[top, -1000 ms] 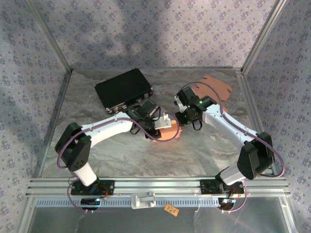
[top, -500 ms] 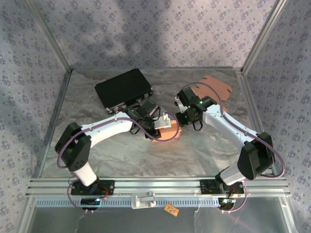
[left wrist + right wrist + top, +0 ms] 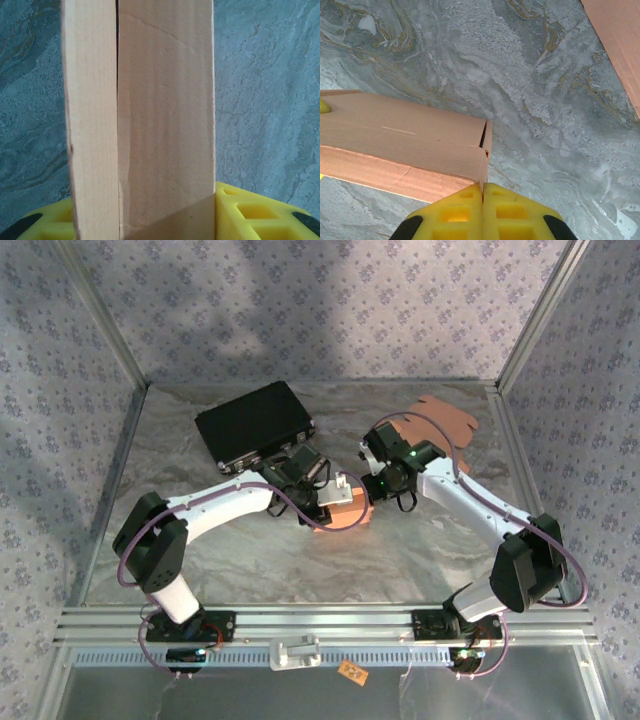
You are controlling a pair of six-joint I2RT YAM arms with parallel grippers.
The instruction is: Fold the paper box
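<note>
The left gripper [image 3: 327, 496] is clamped on the paper box [image 3: 348, 508]. In its wrist view a tall cardboard panel with a lengthwise seam fills the gap between the yellow fingers [image 3: 250, 212]. The right gripper [image 3: 482, 202] has its jaws pressed together, with the tips touching a corner of the box where a flap edge stands slightly open. I cannot tell whether a thin flap is pinched between them. The box sits near the middle of the desk [image 3: 400, 550], between the two wrists.

The likeliest trouble is the arms working against each other. If the right gripper pushes on the corner while the left holds hard, the thin card may crease off its fold line or buckle, or the panel may slip from the left fingers. The loose flap could also spring open.

A black case [image 3: 255, 425] lies toward the far left corner, just behind the left wrist, close enough to crowd that arm if it backs away. A flat cardboard blank [image 3: 445, 415] lies near the far right corner, clear of the work.
</note>
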